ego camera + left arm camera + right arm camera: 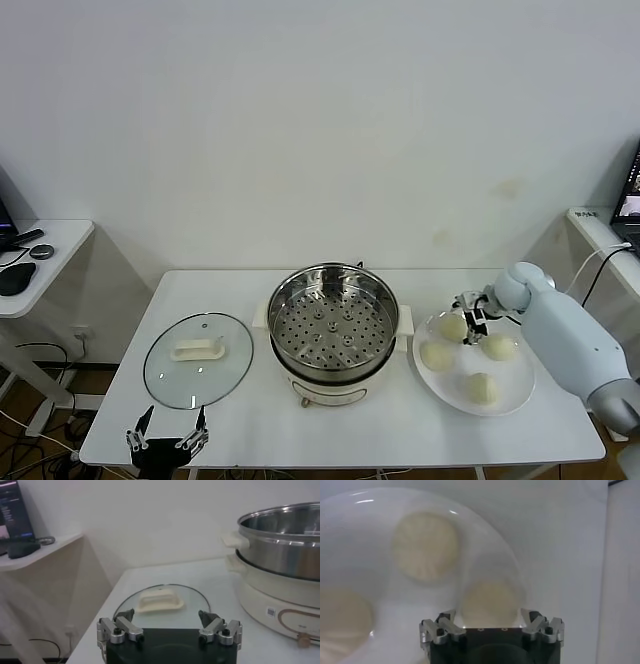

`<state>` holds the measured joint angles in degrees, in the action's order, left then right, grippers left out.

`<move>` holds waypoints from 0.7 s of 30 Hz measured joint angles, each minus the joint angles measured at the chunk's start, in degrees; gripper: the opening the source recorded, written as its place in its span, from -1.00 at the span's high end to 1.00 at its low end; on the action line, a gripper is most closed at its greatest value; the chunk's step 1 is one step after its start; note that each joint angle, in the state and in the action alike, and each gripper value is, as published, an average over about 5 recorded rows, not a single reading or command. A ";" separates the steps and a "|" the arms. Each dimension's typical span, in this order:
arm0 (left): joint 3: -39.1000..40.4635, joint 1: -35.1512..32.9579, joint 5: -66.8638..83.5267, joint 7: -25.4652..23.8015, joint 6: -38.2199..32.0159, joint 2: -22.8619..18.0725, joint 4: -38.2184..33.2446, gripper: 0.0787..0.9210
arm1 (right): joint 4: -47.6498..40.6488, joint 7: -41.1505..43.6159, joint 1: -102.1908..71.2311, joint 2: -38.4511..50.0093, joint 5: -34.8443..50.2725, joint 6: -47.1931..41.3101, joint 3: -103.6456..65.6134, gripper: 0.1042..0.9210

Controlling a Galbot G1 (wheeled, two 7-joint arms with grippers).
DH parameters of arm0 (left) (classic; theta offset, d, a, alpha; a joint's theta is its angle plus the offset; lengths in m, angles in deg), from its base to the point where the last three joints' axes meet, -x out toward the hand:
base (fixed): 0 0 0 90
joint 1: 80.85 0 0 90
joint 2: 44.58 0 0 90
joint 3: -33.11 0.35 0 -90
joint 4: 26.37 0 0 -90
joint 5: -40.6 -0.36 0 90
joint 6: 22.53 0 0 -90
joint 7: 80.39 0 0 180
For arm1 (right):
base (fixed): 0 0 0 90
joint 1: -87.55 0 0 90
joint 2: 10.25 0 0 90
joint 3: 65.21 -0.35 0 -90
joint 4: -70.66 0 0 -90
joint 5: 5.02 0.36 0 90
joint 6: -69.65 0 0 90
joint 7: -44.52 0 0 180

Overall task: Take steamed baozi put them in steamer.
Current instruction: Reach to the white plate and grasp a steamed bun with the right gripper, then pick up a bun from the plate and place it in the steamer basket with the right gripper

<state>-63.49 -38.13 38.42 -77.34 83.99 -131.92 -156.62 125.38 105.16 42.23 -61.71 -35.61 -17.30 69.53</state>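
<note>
Hovering right gripper (pixel 470 316): right of centre in the head view, over the far left edge of the white plate (pixel 510 398), fingers spread wide with nothing between them. In its own wrist view a bun sits just ahead of the open fingers (pixel 446 618), not pinched, and whether they touch it is hard to say.
Left gripper (pixel 166 437): parked at the bottom left of the head view, by the table's near edge, also spread open and holding nothing.
Steamed baozi (pixel 452 327): four pale buns, all on the plate at the right side of the frame. This one is closest to the right gripper, another (pixel 437 355) is to its lower left, one (pixel 499 347) sits toward the arm, and the last (pixel 481 388) is nearest the bottom.
Steamer (pixel 333 333): dead centre of the head view, just left of the plate, shiny steel on a white base, perforated tray inside with no buns on it.
Glass lid (pixel 198 360): lying flat, lower left of the steamer, white handle up, just past the left gripper.
Table (pixel 230 290): white, everything's on it.
</note>
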 measured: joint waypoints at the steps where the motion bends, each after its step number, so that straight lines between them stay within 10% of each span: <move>1: 0.11 -0.08 -0.03 0.01 -0.01 -0.06 -0.07 -0.77 | 0.19 0.01 -0.11 0.11 0.04 -0.10 -0.02 -0.71; 21: 0.95 -0.26 -0.11 0.15 -0.09 -0.04 -0.08 -0.77 | 2.87 0.26 -0.53 2.57 1.92 -1.37 -2.04 -0.15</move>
<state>-62.54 -38.39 38.32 -77.19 83.89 -131.96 -156.70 128.24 105.43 41.70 -59.14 -33.69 -18.67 67.49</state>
